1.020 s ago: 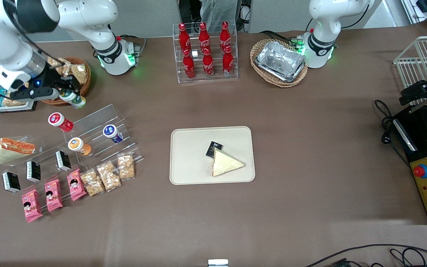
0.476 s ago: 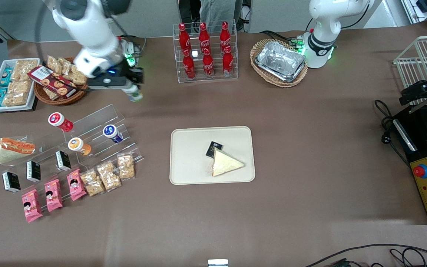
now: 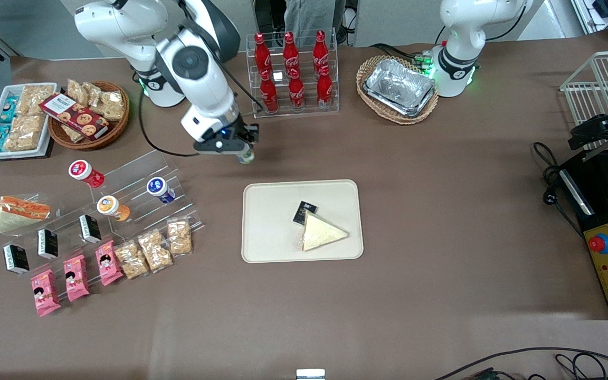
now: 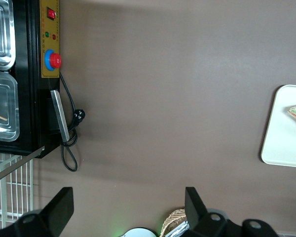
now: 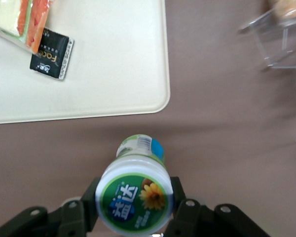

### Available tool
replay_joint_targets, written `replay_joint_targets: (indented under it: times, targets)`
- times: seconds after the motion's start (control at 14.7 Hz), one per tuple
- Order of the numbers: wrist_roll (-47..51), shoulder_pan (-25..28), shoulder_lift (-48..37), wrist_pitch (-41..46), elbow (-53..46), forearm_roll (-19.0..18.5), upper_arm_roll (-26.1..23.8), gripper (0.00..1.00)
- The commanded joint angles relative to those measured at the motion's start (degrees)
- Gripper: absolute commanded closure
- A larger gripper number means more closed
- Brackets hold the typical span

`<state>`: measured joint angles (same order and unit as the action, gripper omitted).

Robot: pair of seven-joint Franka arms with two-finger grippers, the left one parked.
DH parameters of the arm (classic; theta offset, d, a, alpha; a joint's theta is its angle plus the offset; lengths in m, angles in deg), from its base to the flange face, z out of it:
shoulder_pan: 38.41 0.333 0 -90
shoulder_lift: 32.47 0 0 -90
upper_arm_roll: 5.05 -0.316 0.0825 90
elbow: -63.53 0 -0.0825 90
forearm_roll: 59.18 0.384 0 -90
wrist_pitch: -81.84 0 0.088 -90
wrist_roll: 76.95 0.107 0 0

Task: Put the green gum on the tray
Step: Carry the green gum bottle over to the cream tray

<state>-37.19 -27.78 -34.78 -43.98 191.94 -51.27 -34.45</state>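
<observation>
My right gripper is shut on the green gum, a small bottle with a green-and-white lid, and holds it above the bare table. It is a little farther from the front camera than the tray's rim. In the right wrist view the gum is clamped between both fingers, lid toward the camera. The cream-beige tray lies just past it and carries a wrapped sandwich and a black sachet. Both also show in the front view, the sandwich and the sachet.
A clear stepped rack with red-lidded, orange-lidded and blue-lidded bottles stands toward the working arm's end. A cola bottle rack and a wicker basket of foil trays stand farther from the front camera. Snack packets lie beside the rack.
My right gripper has carried the green gum from over the snack basket, past the clear rack, to just short of the tray's rim. It has stayed shut on the gum.
</observation>
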Motion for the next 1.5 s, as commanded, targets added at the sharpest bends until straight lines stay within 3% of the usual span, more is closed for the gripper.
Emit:
replay_joint_targets:
  times: [0.0, 0.2, 0.41, 0.54, 1.22, 1.43]
  targets:
    - [1.03, 0.54, 8.26, -7.75, -0.35, -1.04, -0.05, 0.49]
    - [2.95, 1.33, 14.24, -14.26, -0.53, -5.69, -0.04, 0.49]
    - [10.23, 1.33, 19.43, -17.7, -1.67, -15.7, 0.13, 0.49]
    - [12.1, 1.15, 21.81, -18.06, -2.81, -19.93, 0.39, 0.49]
    - [12.1, 0.71, 26.56, -18.06, -6.59, -23.54, 1.8, 0.47]
    - [12.1, 0.71, 27.36, -17.97, -6.94, -24.16, 1.8, 0.4]
